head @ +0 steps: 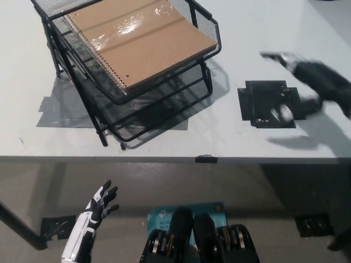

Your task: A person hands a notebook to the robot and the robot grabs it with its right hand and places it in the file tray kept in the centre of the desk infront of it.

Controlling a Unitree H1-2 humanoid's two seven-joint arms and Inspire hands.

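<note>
Head view shows a white desk (164, 139) seen steeply from above, with a black wire-mesh file tray (156, 104) of two tiers standing toward its upper left. A brown spiral-bound notebook (140, 41) lies flat in the top tier, its wire binding running along the lower-left edge and its glossy cover catching a patch of glare near the upper right corner; nothing touches it. The lower tier beneath it shows only mesh and shadow. Strips of grey tape (63, 112) are stuck to the desk under and to the left of the tray's legs, and a square of black tape (269, 104) sits on the desk to the right of the tray, well apart from it. The black right hand (310, 87) is above the desk at the far right of the frame, over and just beyond the black tape square, well clear of the tray and notebook; it is blurred, its fingers look spread apart, and it has hold of nothing. Its shadow falls on the desk just below it. The white left hand (98, 205) hangs below the desk's front edge at the lower left, over the grey floor, with its fingers apart and holding nothing. A small black marker (206, 159) sits on the desk's front edge, and a blue label (164, 216) lies on the floor below.
</note>
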